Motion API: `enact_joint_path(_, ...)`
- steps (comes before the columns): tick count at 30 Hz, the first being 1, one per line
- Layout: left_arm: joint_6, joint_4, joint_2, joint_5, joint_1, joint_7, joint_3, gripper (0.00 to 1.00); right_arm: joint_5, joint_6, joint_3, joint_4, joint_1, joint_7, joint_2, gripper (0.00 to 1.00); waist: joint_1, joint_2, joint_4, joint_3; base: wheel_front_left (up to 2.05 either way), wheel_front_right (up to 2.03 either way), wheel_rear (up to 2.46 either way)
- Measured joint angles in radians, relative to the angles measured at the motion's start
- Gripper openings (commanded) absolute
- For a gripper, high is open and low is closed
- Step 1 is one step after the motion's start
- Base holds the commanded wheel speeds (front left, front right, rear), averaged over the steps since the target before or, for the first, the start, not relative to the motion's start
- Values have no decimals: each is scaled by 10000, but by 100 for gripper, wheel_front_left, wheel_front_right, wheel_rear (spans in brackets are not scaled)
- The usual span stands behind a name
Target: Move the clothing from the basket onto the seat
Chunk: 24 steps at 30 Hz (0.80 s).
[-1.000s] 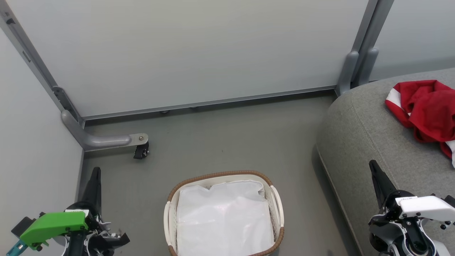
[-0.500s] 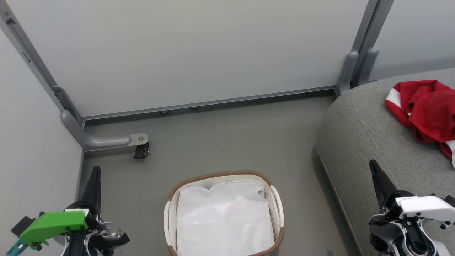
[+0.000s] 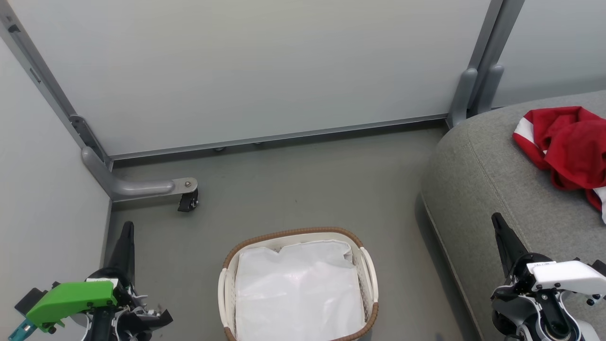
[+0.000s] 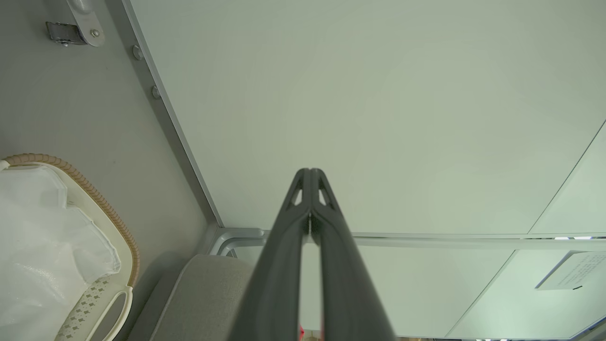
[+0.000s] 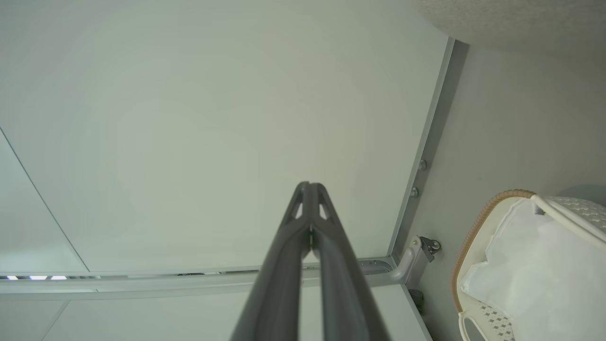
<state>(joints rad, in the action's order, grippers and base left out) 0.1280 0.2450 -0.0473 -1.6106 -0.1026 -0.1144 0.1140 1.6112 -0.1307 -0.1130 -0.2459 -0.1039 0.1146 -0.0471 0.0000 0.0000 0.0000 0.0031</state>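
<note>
Grey flooring [image 3: 307, 184], job judged finished: bright red, white-banded fabric clothing [image 3: 568, 147] is heaped on the large grey upholstered seat [image 3: 487, 180]; the oval brown-rimmed basket [image 3: 293, 233] is bare to its white liner [image 3: 298, 289]; left gripper [image 4: 310, 174] and right gripper [image 5: 310, 187] are pinched closed, empty.

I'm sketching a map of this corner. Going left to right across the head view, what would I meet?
left gripper → caster wheel → basket → seat → clothing
</note>
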Motion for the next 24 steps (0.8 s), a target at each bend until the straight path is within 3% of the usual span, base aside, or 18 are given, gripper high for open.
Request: enact_joint_path(24, 8, -2, 0, 0, 0, 2, 0, 0, 0, 0, 0, 0, -1, 0, 0, 0, 0, 0, 0, 0, 0, 0, 0)
